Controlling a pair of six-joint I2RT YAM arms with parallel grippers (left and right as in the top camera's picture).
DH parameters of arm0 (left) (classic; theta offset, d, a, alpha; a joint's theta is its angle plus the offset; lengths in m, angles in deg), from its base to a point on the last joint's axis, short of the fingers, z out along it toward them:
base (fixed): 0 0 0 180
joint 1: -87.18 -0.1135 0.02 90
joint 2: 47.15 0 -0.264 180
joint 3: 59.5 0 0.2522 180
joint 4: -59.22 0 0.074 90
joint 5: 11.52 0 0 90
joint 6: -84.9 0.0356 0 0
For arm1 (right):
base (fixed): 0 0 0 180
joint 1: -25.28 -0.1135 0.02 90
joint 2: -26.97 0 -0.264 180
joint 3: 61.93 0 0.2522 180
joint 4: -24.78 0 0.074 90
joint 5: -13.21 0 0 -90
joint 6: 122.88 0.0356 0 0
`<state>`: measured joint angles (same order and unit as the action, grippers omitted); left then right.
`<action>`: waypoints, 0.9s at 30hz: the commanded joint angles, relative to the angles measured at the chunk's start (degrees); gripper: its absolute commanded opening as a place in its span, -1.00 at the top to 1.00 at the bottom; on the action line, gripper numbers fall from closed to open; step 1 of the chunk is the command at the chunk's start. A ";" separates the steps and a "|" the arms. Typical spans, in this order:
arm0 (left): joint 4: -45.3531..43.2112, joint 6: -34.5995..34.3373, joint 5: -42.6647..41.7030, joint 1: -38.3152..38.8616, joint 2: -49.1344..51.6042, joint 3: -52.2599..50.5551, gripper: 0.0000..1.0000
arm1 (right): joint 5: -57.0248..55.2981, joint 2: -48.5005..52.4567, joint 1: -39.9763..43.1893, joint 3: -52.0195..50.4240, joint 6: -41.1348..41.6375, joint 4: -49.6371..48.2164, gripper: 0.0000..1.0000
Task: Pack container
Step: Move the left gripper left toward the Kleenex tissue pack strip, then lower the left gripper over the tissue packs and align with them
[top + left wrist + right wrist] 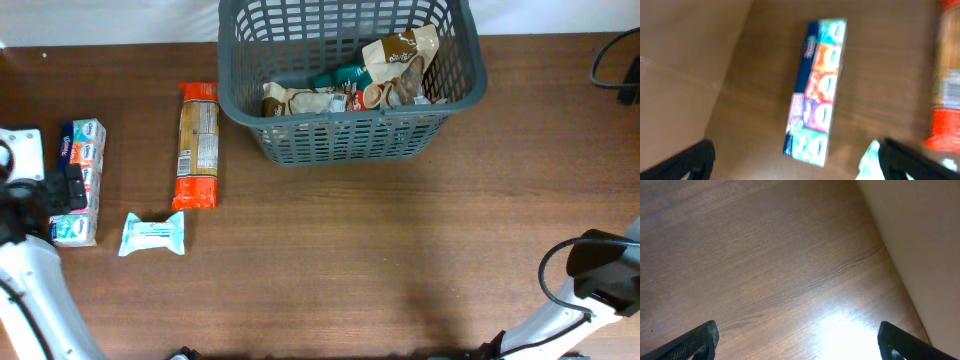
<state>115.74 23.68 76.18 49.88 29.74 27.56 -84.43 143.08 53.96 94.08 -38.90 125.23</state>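
The left claw (pixel 796 146) hangs wide open over the left edge of the counter (pixel 350 270). The multi-coloured tissue pack (pixel 816 90) lies directly under it and a little ahead. In the left wrist view the pack's long axis runs from the bottom of the frame towards the top, tilted slightly right. The two fingers stand to either side of its near end, so they would likely close across the narrow width without a turn of the wrist.

The basket (pixel 340 140) sits at the top of the overhead view, right of centre and well apart from this pack. It already holds several brown and white packets.

A long orange biscuit packet (pixel 197 145) lies lengthwise between the tissue pack and the basket, so a carry across would probably have to pass over it. A small teal wipes packet (pixel 153 233) lies just beside the pack's lower end, close to the finger at the right of the wrist view, and could get nudged on the way down.

The right claw (pixel 797 330) is also wide open, over bare wood at the lower right of the overhead view, far from every loose packet. The left arm is clearly the nearer one.
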 commanded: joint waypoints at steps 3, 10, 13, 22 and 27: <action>6.01 11.80 -11.39 -1.66 8.00 6.91 -0.99 | -0.52 -0.46 0.22 0.13 0.35 -0.15 -0.98; 6.05 13.97 -11.58 -2.03 17.70 10.38 -0.99 | -0.52 -0.46 0.22 0.13 0.35 -0.17 -0.98; 3.63 12.57 -8.07 -2.03 19.80 10.51 -0.99 | -0.52 -0.46 0.22 0.13 0.35 -0.17 -0.98; -0.52 9.79 -5.35 -2.03 20.20 10.60 -0.99 | -0.52 -0.46 0.22 0.13 0.35 -0.17 -0.98; -0.04 9.79 -5.38 -2.03 20.20 10.60 -0.99 | -0.52 -0.46 0.22 0.13 0.35 -0.15 -0.98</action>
<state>115.26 34.32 70.38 48.15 49.87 37.11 -84.43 143.08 53.96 94.08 -38.88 125.21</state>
